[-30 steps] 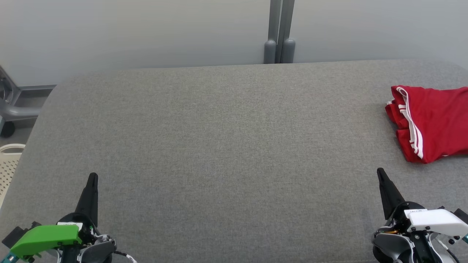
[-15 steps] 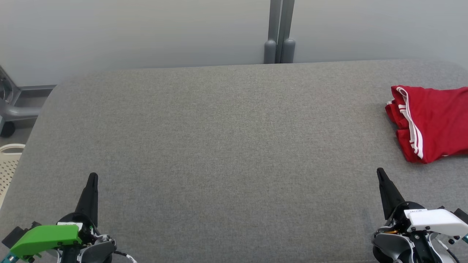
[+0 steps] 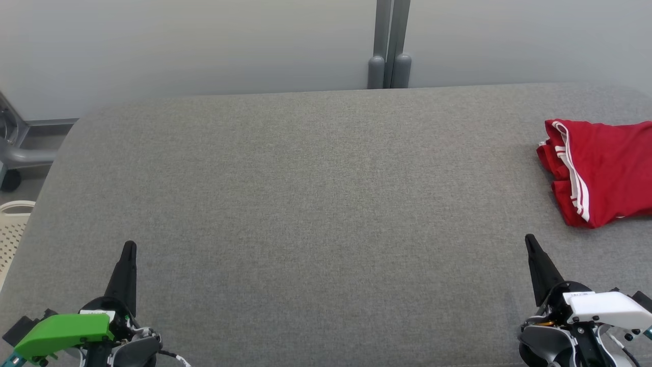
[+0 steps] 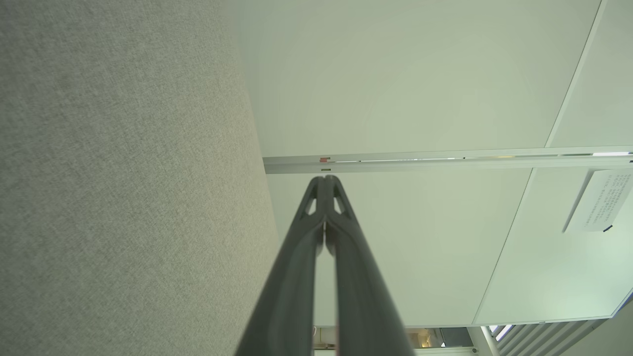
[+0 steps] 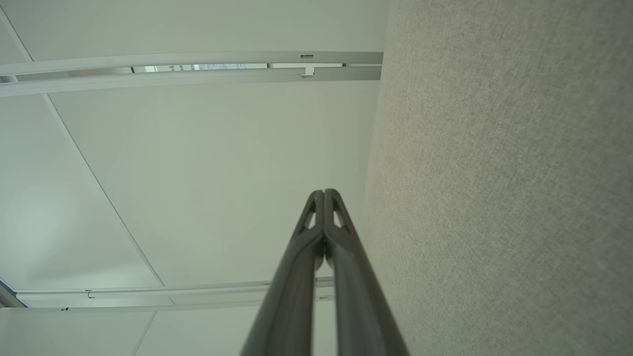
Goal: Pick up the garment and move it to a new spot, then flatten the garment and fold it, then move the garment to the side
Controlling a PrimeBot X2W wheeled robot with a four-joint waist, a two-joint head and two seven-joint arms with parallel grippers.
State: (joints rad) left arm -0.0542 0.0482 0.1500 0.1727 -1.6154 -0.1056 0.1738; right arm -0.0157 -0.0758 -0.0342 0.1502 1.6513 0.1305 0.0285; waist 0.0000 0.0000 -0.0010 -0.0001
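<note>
On the grey counter (image 3: 305,204) the red garment (image 3: 606,168) lies far right, apparently folded and set aside, so with my left tool (image 3: 128,248) and right tool (image 3: 530,240) pressed together and empty, I judge only a check remains.

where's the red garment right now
In the head view the garment lies on the far right of the grey surface, cut off by the picture's right edge. It is just beyond the right gripper and not touching it.

A grey fabric-covered counter (image 3: 305,204) stretched toward a pale panelled wall (image 3: 178,46) split by a grey post (image 3: 389,46) at the far edge, while a white perforated basket (image 3: 12,229) and a grey wheeled frame (image 3: 20,150) stood on the left.
</note>
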